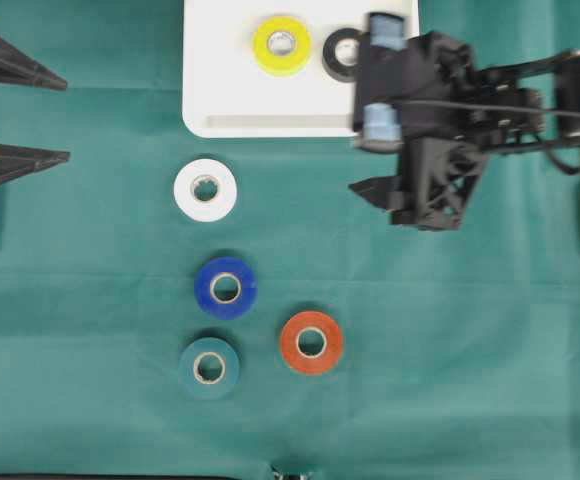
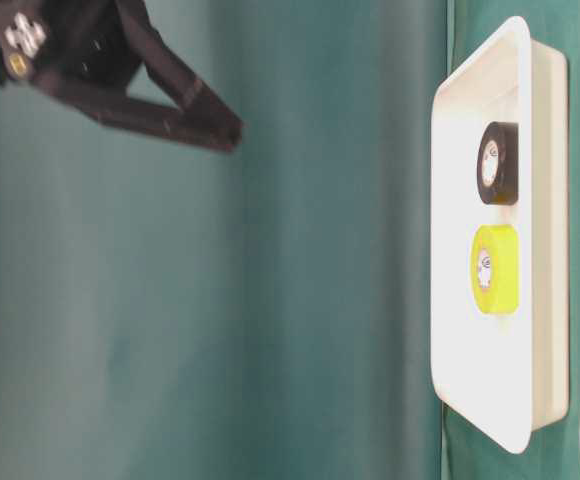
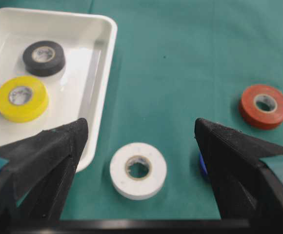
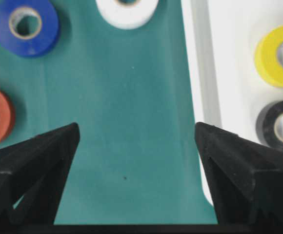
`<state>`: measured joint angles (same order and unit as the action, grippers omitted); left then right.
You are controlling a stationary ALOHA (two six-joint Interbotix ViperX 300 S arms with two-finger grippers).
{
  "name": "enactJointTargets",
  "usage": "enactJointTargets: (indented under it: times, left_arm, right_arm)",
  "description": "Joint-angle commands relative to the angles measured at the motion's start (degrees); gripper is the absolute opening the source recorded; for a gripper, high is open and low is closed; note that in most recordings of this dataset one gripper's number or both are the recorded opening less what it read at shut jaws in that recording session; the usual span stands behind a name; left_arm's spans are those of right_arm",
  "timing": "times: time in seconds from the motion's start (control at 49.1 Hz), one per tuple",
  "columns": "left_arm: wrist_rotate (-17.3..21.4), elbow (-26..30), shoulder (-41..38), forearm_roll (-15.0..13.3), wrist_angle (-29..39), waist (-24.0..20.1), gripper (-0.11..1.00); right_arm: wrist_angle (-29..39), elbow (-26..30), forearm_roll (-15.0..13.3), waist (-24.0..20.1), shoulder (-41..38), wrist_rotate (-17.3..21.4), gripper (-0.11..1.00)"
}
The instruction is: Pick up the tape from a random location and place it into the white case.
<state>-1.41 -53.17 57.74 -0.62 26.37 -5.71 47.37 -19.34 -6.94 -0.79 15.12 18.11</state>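
The white case (image 1: 220,118) sits at the counter's far edge holding a yellow tape roll (image 1: 281,45) and a black one (image 1: 342,54), while white (image 1: 205,189), blue (image 1: 225,287), orange (image 1: 311,342) and teal (image 1: 209,367) rolls lie mid-counter, and both the left claw (image 3: 137,134) and right claw (image 4: 136,134) gape empty.
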Motion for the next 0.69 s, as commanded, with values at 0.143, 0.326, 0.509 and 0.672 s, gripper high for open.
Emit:
enactJointTargets:
  times: [0.143,0.326,0.509,0.672]
  left_arm:
    - [-0.1,0.8,-0.2,0.0,-0.3,-0.4,0.99]
    - [-0.1,0.8,-0.1,-0.1,-0.4,-0.5,0.99]
    - [-0.1,0.8,-0.1,0.0,-0.4,-0.5,0.99]
    - [-0.1,0.8,-0.1,0.0,-0.4,-0.5,0.99]
  right_arm:
    - [-5.8,-7.1,-0.1,-0.2,12.2,0.1,0.9]
    - [-9.2,-13.9,-0.1,-0.2,22.6,0.1,0.9]
    - [-10.3,-20.0,-0.1,-0.2,31.7,0.1,0.9]
    - [-10.3,-25.5,-0.1,-0.2,38.4,0.2,0.9]
